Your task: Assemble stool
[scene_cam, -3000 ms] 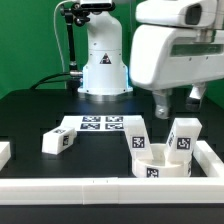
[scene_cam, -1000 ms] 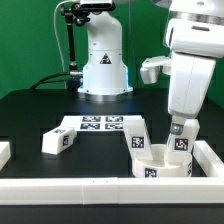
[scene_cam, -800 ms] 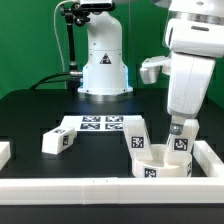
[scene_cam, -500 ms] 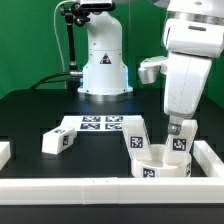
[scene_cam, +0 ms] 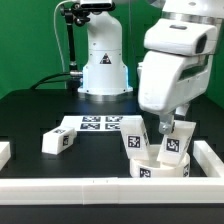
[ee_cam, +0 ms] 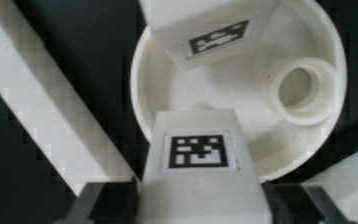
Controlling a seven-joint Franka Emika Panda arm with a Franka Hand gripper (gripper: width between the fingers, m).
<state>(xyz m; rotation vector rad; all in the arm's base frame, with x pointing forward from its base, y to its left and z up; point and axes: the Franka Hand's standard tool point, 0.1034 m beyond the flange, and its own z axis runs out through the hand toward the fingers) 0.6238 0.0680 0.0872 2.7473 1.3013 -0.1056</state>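
Leg gripped over seat, lower right of exterior view.
Gripper fingers closed tight on one tagged leg, tilted, its lower end at the round seat; contact unclear.

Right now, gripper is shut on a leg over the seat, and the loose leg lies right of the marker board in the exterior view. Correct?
Not quite. The exterior view shows the loose leg lying left of the marker board, not right. The rest stands: the gripper is shut on the held leg over the seat.
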